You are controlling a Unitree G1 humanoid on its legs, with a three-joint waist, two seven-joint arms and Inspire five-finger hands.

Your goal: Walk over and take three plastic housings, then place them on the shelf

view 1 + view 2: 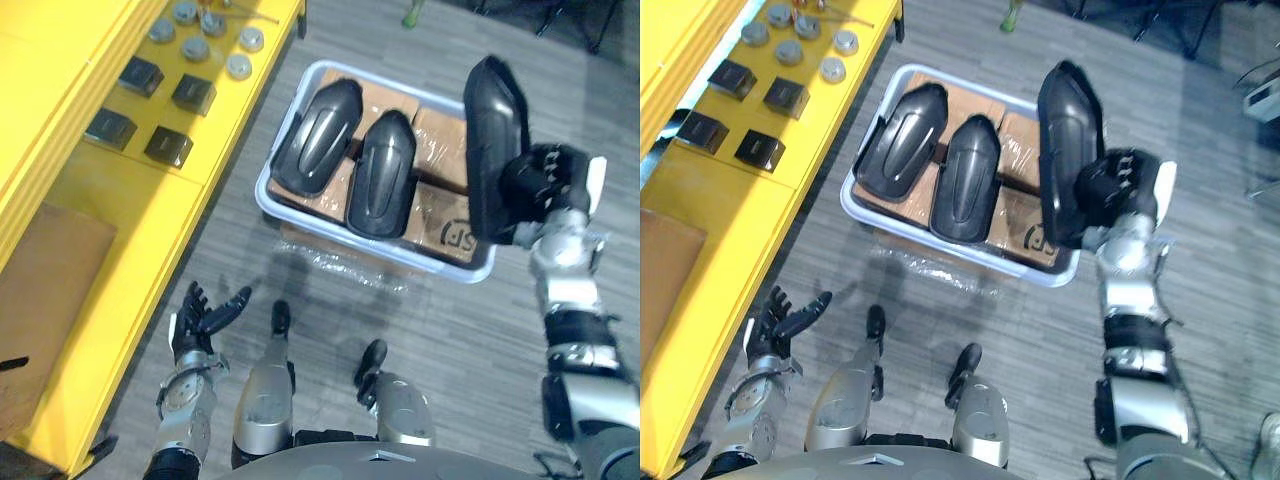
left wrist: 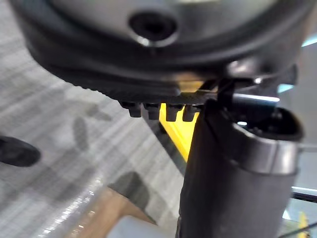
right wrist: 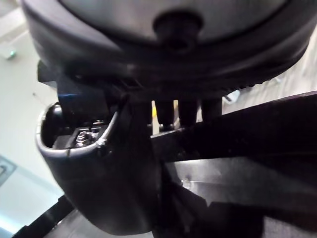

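Left robot hand (image 1: pixel 195 325), nearest item: hung low beside front edge of yellow shelf (image 1: pixel 120 220). Fingers spread and relaxed. Held and touched nothing.

Right robot hand (image 1: pixel 545 185): sat high at robot's right, over far-right corner of bin (image 1: pixel 262 197). Fingers curled tight round near end of held housing (image 1: pixel 492 140). White back-of-hand cover showed on outer side.

Held housing: black, stood on edge, appeared clear of bin. Long axis ran away from robot. Showed in right wrist view as dark slab across palm.

Housing no. 2 (image 1: pixel 318 135) and housing no. 3 (image 1: pixel 382 172): lay side by side, domed face up, on wrapped cardboard boxes (image 1: pixel 445 215) inside bin. Long axes approx. parallel to held one. Neither touched by a hand.

Key relation: shelf lay to robot's left and held housing to robot's right, w/ bin between; well apart. Judged: called for a turn or a carry across body. Left robot hand nearer shelf, right robot hand nearer bin.

Shelf contents: small black blocks (image 1: pixel 193 93) and grey discs (image 1: pixel 238 66) at far end, brown board (image 1: pixel 40 270) at near end. Bare yellow between, prob. the drop spot.

Progress est.: one of three in hand, none on shelf.
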